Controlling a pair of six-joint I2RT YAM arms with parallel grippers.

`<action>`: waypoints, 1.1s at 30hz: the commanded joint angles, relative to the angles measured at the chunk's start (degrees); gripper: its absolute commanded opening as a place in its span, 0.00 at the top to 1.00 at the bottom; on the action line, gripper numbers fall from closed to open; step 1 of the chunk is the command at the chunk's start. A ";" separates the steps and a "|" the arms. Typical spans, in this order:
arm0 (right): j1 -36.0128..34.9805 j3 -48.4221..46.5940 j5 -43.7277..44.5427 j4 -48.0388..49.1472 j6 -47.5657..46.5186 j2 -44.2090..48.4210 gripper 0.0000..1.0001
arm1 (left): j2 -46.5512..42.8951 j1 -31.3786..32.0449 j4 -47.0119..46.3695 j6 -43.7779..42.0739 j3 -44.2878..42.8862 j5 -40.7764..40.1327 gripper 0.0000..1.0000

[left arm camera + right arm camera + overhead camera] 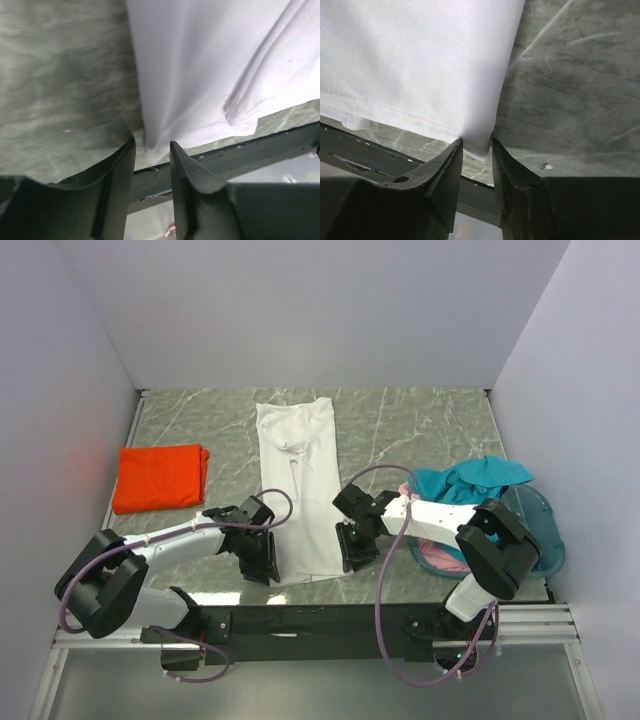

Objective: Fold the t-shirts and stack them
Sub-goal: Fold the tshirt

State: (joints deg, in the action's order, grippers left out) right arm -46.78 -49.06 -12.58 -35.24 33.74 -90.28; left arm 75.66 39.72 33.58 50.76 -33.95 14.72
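Pinching one hem corner of the white t-shirt (297, 470), right claw (476, 145) likely readies a fold; left claw (152, 145) straddles the other corner, grip unclear.

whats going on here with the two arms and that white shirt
The two arms are working on a white t-shirt, folded into a long strip down the middle of the table. The left hand pinches its near left corner and the right hand its near right corner, by the table's front edge. An orange t-shirt lies folded at the left. A teal t-shirt and a pink t-shirt sit bunched at the basket on the right, not yet folded.
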 commanded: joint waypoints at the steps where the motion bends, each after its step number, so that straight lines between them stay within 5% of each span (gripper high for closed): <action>1: -0.59 0.54 -1.13 1.76 -0.25 -1.30 0.65 | 2.47 0.18 -3.70 -1.19 1.61 1.71 0.62; 7: -0.76 0.54 -2.10 0.88 -0.86 -1.74 0.93 | 3.71 0.26 -4.40 -1.72 1.79 1.72 1.00; 9: -1.03 0.63 -2.27 -0.17 -0.87 -1.48 1.00 | 2.66 0.26 -4.05 -1.37 1.96 1.28 1.00; 26: -5.51 -2.26 -5.18 -10.62 3.79 7.66 1.00 | -14.39 0.18 8.25 5.58 0.47 -0.04 1.00; 33: -5.42 -9.03 0.36 -15.11 5.46 9.95 1.00 | -13.35 -0.08 13.79 4.00 -7.00 -6.45 1.00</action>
State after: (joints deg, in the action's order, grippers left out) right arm -51.90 -53.78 -15.57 -46.74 37.95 -82.94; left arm 61.98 39.77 44.36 55.18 -37.30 12.47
